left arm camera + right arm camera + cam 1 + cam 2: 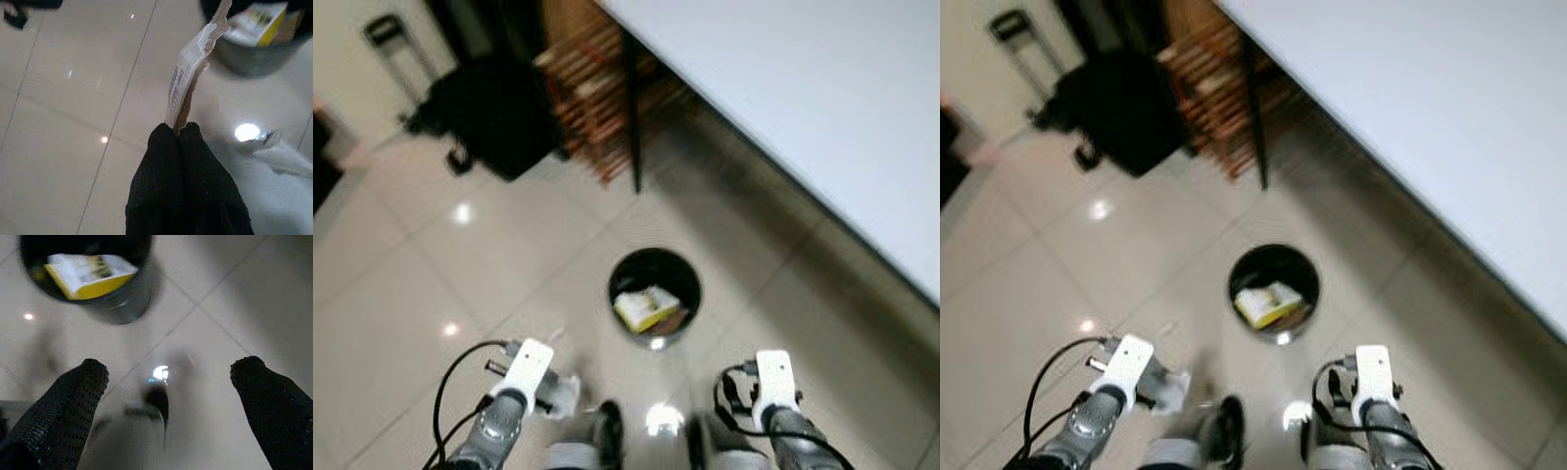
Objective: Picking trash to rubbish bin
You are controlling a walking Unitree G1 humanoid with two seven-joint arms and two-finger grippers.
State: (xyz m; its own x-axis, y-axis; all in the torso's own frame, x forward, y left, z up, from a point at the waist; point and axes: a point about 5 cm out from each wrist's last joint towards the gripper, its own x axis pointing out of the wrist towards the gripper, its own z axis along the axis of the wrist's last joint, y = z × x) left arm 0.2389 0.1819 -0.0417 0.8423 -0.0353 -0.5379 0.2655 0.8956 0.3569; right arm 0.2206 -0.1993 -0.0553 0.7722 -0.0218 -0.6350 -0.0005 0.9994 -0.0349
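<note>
A round black rubbish bin (655,294) stands on the tiled floor just ahead of me, with a yellow and white box (646,307) inside. My left gripper (180,131) is shut on a torn strip of paper wrapper (188,73) with a barcode, held low and to the left of the bin (254,46). In the head view the wrapper (564,393) shows pale beside my left wrist (524,370). My right gripper (168,369) is open and holds nothing, hovering over the floor near the bin (85,271).
A white table (822,108) runs along the right, with a black leg (632,117) beyond the bin. A wooden slatted rack (597,88) and a black bag (494,113) sit at the back. My feet (607,431) are at the bottom edge.
</note>
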